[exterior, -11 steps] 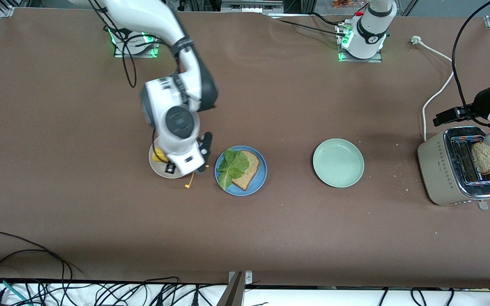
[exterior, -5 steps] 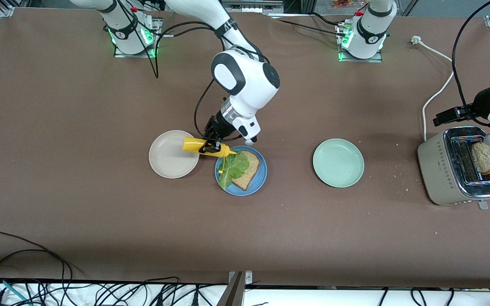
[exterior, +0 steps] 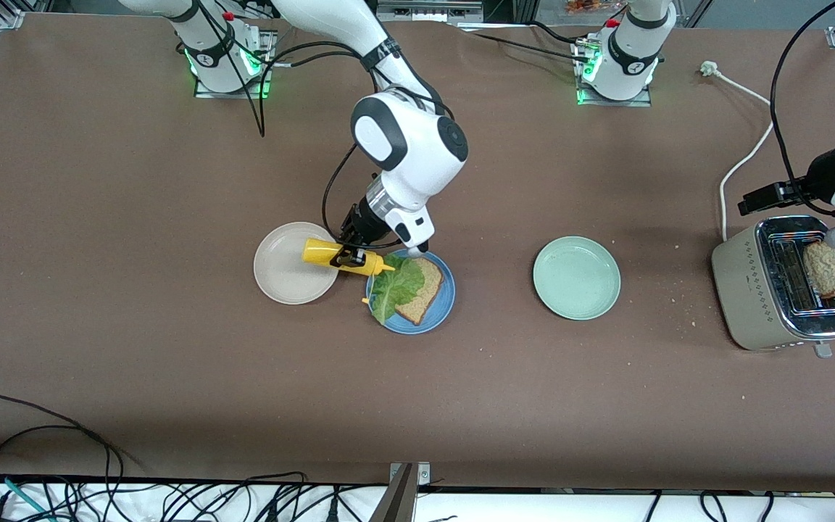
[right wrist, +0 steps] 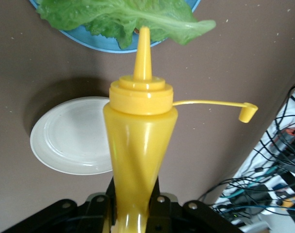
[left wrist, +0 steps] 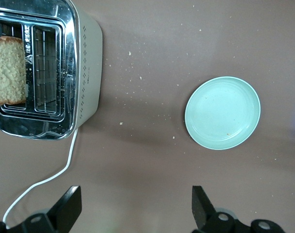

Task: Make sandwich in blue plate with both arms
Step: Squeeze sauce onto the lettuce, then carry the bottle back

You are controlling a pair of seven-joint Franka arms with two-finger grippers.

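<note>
Glossy yellow plastic bottle [right wrist: 138,160], matt blue plate [exterior: 435,313], shiny metal-topped toaster [exterior: 780,290], matt brown desk [exterior: 171,362].

Lettuce [exterior: 396,286] lies on bread [exterior: 423,292] in the plate [exterior: 441,315], between two other plates [exterior: 283,279] [exterior: 576,278].

Brown table [exterior: 171,377]; tangled black cables [exterior: 62,493] along white edge.

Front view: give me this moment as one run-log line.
right pincer: shut on mustard bottle, nozzle over lettuce | left pincer: open, waiting | blue plate: bread, lettuce
</note>
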